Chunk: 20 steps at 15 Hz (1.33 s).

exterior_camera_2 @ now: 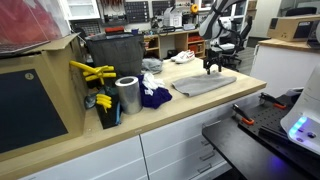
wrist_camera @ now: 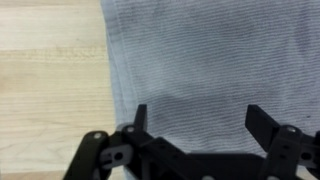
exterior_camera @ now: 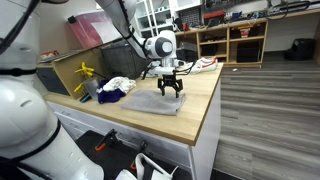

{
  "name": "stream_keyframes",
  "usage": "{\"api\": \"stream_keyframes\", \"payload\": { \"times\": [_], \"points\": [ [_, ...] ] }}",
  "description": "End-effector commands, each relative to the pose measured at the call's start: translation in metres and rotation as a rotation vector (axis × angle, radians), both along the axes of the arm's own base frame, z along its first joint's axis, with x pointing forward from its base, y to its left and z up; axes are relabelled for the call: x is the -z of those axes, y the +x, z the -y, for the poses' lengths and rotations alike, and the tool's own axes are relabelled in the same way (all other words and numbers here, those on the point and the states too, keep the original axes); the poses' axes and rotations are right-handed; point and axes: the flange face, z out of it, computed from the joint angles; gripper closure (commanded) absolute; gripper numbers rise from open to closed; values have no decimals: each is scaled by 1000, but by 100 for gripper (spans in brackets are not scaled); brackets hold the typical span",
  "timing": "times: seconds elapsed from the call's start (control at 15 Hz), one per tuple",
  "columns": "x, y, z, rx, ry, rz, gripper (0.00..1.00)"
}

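Gripper (exterior_camera: pixel 172 88) poised over a grey cloth (exterior_camera: pixel 155 103) that lies flat on the wooden worktop (exterior_camera: pixel 205 112), seen in an exterior view. The claw is released: in the wrist view its two fingers (wrist_camera: pixel 140 116) stand wide apart with nothing between them.

Technique. A flat cloth offers no raised edge, so a good pinch here would probably need the fingertips brought straight down until they press lightly on the weave. They should then close slowly, so that a fold gathers between the pads and does not slide out. Approaching near a border or a corner would likely make the fold easier to raise than the middle of the sheet. Pressing hard on the wood beneath risks scraping.

Position. The cloth lies directly below the claw and fills most of the wrist view. Its nearest border runs down the picture just beside one finger, with bare wood beyond it. The claw therefore hangs over the sheet's interior, close to that border. Whether the tips already touch the fabric cannot be settled from these views; they appear to be just above it.

Surroundings. A heap of blue and white fabric (exterior_camera_2: pixel 153 96) lies near the cloth's far end. A metal can (exterior_camera_2: pixel 127 97) and yellow tools (exterior_camera_2: pixel 92 72) stand further along the worktop, well apart from the claw
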Motion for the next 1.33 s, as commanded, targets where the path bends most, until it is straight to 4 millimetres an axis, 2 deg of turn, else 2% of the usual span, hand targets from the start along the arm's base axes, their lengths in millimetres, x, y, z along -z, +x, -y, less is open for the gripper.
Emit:
{"api": "stream_keyframes", "payload": {
  "times": [0.0, 0.67, 1.0, 1.27],
  "points": [
    [1, 3, 1, -15, 0, 15, 0],
    [15, 9, 49, 22, 10, -1, 0],
    [38, 12, 61, -104, 186, -29, 0],
    [37, 11, 81, -157, 283, -56, 0]
  ]
}}
